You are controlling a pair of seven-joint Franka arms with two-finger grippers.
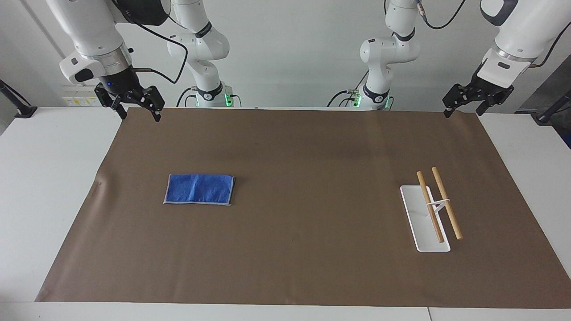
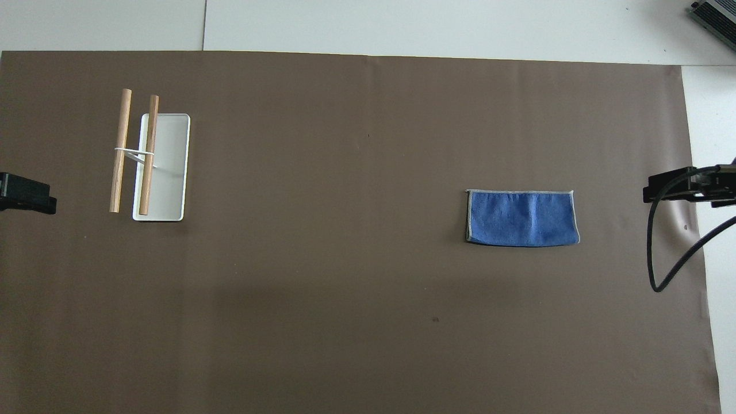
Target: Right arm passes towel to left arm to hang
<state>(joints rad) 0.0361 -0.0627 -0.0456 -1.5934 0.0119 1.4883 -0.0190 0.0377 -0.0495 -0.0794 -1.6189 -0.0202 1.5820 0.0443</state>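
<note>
A white table (image 1: 53,187) fills most of both views, and a large brown mat (image 1: 303,249) covers its middle part, reaching almost to the edge on the robots' side. Bare white strips of the worktop show at both ends and along the edge away from the robots, where a thin seam (image 2: 204,26) divides the surface. The wall (image 1: 294,49) is plain and pale grey-white. The light is soft and even, with weak shadows on the mat.

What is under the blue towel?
The towel lies flat on the brown mat, so the mat is under it. Nothing pokes out around its edges, and the spot it covers is hidden. Neither pincer touches it.
</note>
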